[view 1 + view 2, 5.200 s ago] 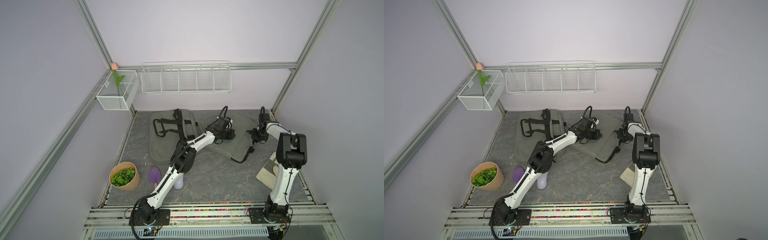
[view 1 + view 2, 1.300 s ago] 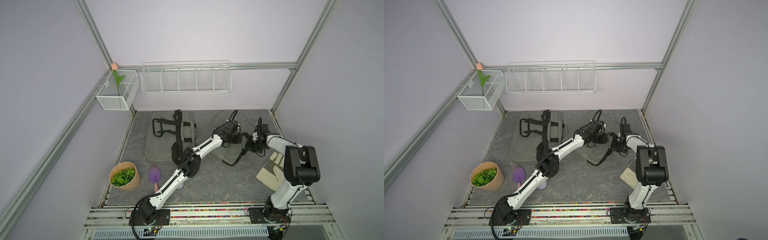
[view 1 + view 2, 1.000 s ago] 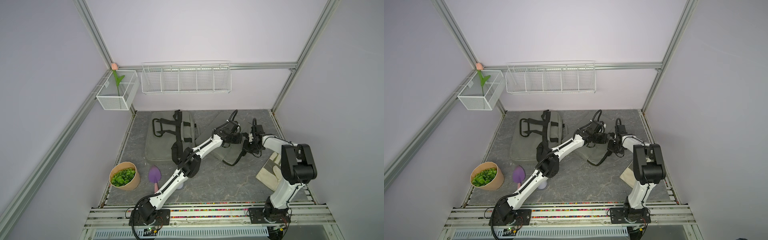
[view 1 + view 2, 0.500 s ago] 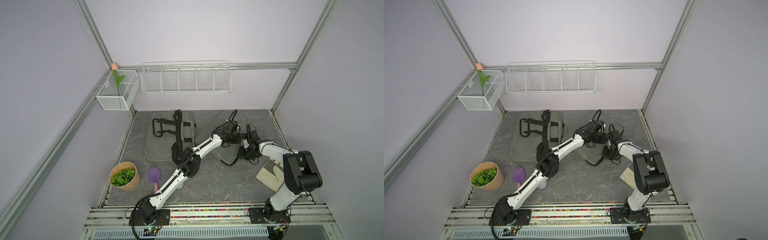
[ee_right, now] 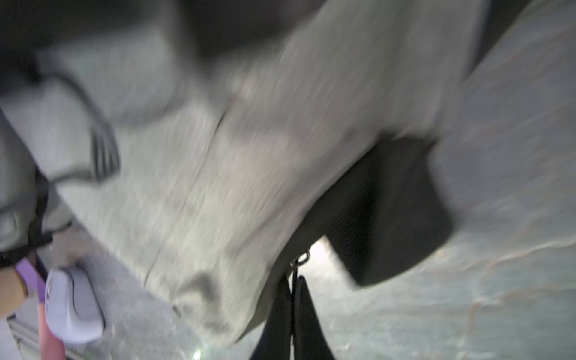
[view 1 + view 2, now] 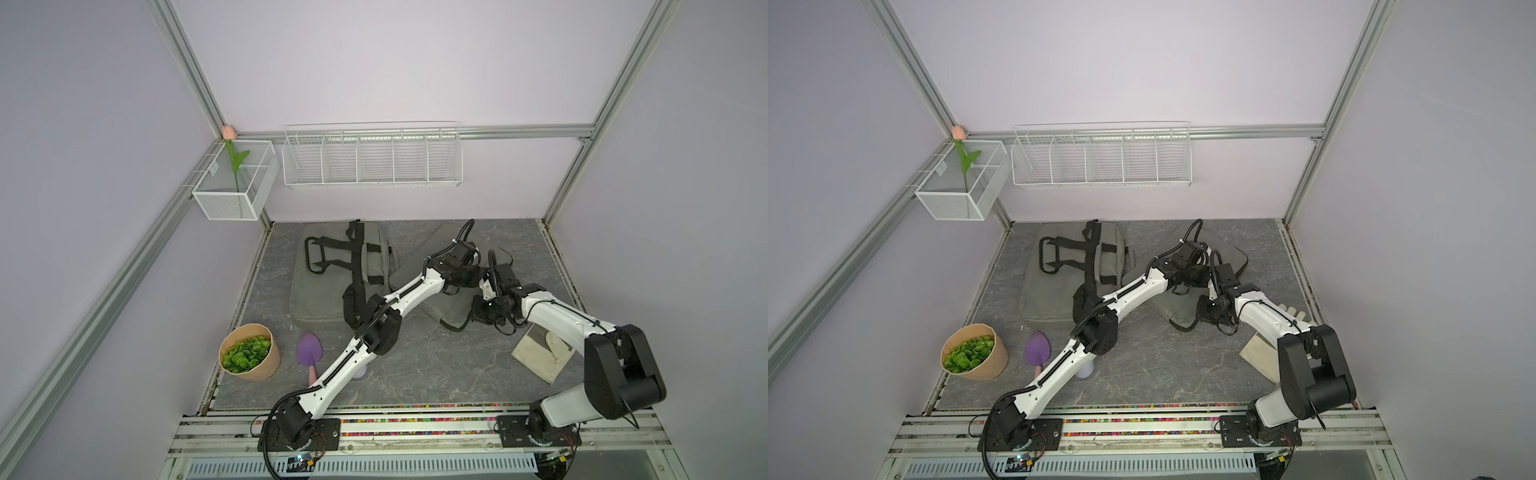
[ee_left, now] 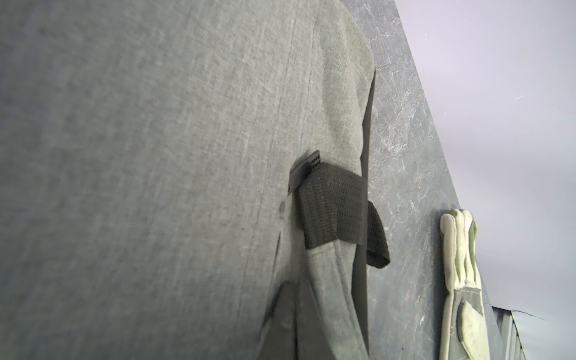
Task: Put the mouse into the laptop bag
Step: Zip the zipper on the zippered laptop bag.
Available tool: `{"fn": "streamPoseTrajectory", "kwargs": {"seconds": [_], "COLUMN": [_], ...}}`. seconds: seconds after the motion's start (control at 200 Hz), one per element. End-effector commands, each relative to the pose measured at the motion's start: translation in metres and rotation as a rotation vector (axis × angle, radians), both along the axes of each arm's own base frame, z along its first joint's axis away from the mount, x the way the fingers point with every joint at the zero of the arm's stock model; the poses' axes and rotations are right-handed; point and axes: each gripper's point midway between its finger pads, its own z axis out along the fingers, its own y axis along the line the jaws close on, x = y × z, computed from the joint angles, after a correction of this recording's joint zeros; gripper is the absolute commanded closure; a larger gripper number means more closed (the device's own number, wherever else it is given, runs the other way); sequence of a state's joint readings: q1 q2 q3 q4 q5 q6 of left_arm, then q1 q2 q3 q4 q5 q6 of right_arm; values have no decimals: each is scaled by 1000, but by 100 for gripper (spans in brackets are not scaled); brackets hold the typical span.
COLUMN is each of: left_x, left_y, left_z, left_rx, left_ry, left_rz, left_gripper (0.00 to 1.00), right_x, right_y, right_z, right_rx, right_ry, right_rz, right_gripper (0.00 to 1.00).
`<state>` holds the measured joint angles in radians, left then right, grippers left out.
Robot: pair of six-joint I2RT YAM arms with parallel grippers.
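The mouse [image 6: 1085, 369] lay by the front edge of the worktop [image 6: 436, 374], half under my left arm [image 6: 409, 291], well apart from both claws. Farther back the right claw [image 5: 293, 291] pinched the zipper pull [image 5: 300, 258] of the laptop bag [image 6: 440, 247]; beyond it the left claw [image 6: 473, 277], pressed together, hovered at the bag. I judged right nearer

Both top views look down from high at the front toward the back wall [image 6: 374, 62], sharing nearly the whole table [image 6: 436, 374]. The left wrist camera sits close over the laptop bag [image 7: 156, 156], with a glove [image 7: 461, 249] beyond. The right wrist camera, blurred, seems equally near that bag, sharing its black strap [image 5: 389, 212].
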<state>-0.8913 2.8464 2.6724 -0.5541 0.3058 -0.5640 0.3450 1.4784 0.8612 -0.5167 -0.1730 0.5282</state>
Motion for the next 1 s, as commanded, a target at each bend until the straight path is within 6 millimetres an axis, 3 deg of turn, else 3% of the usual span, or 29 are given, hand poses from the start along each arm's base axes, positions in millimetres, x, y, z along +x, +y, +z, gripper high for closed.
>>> {"fn": "streamPoseTrajectory", "kwargs": {"seconds": [0.0, 0.17, 0.31, 0.385, 0.465, 0.565, 0.675, 0.76, 0.86, 0.995], "left_x": [-7, -7, -8, -9, -2, 12, 23, 29, 32, 20], "left_y": [28, 28, 31, 30, 33, 49, 81, 113, 150, 174], "left_z": [-81, -82, -80, -63, -25, 42, 109, 137, 138, 105], "left_rx": [164, 164, 171, 154, 111, 41, 15, 31, 99, 167], "left_ry": [105, 105, 111, 110, 64, -35, -146, -206, -233, -177], "left_rz": [30, 28, 28, 13, 10, 37, 79, 128, 191, 205], "left_gripper": [100, 100, 100, 100, 100, 100, 100, 100, 100, 100], "right_x": [-37, -57, -52, -48, -42, -35, -30, -27, -23, -10], "right_y": [12, 21, 21, 14, 7, -5, -18, -30, -51, -80], "right_z": [-8, -24, -18, -12, -7, -5, -6, -6, 1, 9], "right_rx": [23, 8, 10, 4, 44, 74, 76, 93, 112, 105], "right_ry": [99, 130, 104, 88, 76, 67, 66, 65, 43, 0], "right_rz": [22, 31, 22, 4, -30, -68, -93, -130, -192, -258], "right_gripper": [93, 93, 93, 93, 93, 93, 93, 93, 93, 93]}}
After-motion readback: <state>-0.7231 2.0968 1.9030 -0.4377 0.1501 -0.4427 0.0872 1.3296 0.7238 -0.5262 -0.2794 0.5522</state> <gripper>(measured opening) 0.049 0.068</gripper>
